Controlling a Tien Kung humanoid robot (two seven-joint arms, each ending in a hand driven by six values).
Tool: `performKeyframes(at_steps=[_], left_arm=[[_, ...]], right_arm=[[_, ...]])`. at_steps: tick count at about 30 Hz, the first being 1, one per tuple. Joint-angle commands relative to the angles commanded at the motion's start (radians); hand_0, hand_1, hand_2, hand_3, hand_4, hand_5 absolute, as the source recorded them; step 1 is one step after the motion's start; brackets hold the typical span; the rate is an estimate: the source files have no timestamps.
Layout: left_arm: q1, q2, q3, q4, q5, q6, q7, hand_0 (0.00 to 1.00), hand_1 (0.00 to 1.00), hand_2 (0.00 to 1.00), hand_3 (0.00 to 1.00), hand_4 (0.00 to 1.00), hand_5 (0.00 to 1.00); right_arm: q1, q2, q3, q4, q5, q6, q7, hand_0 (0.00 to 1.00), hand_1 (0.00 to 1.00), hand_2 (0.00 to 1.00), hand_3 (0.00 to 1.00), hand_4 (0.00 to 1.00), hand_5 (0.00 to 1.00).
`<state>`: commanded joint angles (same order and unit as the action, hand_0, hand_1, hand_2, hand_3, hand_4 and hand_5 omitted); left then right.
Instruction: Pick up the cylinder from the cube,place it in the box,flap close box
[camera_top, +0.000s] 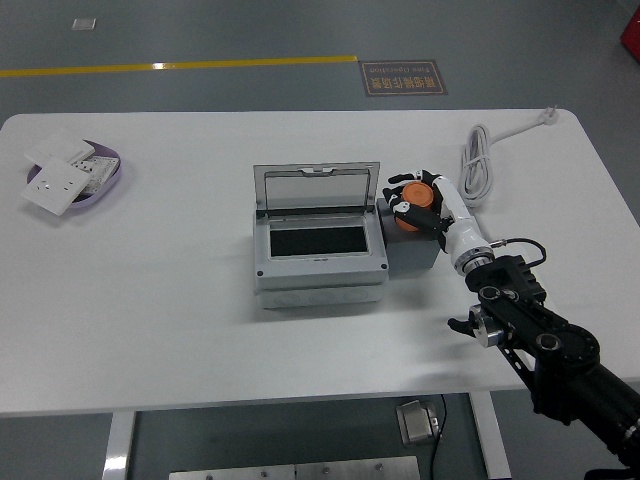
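Right hand (415, 200) wraps its fingers around the orange cylinder (416, 199), which stands on the grey cube (412, 250) just right of the grey box (318, 240), whose lid is open and upright.

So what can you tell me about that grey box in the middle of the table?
The grey box looks like a plastic enclosure, rectangular, with small screw points at its front corners. Its hinged lid, with a clear-looking window, stands open at the far side. The inside looks dark, and nothing can be made out in it. It sits flat mid-table, with a dark grey cube close against its right side, where the right hand closes on an orange cylinder.
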<state>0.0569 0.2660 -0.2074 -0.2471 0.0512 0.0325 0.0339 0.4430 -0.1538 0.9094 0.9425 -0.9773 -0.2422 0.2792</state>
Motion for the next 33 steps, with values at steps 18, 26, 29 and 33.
performKeyframes(at_steps=[18,26,29,33], left_arm=[[-0.004,0.001,-0.001,-0.001,0.001,0.000,-0.002,0.575,0.609,0.573,0.597,0.691,0.167],[-0.003,-0.001,0.007,0.001,-0.009,0.002,-0.003,0.575,0.613,0.575,0.600,0.699,0.175],[-0.001,-0.002,0.009,0.001,-0.012,0.002,-0.003,0.575,0.616,0.583,0.610,0.721,0.205],[0.002,-0.003,0.018,0.004,-0.023,0.001,-0.003,0.576,0.616,0.589,0.617,0.740,0.238]], right_arm=[[0.002,-0.011,0.016,0.018,0.044,-0.014,0.013,0.486,0.445,0.407,0.363,0.002,0.002],[-0.017,-0.046,0.050,0.120,0.087,-0.021,0.023,0.475,0.441,0.416,0.305,0.002,0.002],[-0.042,-0.079,0.052,0.190,0.046,-0.059,-0.001,0.480,0.446,0.417,0.289,0.002,0.002],[-0.066,-0.115,0.022,0.293,-0.046,-0.124,-0.070,0.455,0.426,0.398,0.264,0.002,0.002]])
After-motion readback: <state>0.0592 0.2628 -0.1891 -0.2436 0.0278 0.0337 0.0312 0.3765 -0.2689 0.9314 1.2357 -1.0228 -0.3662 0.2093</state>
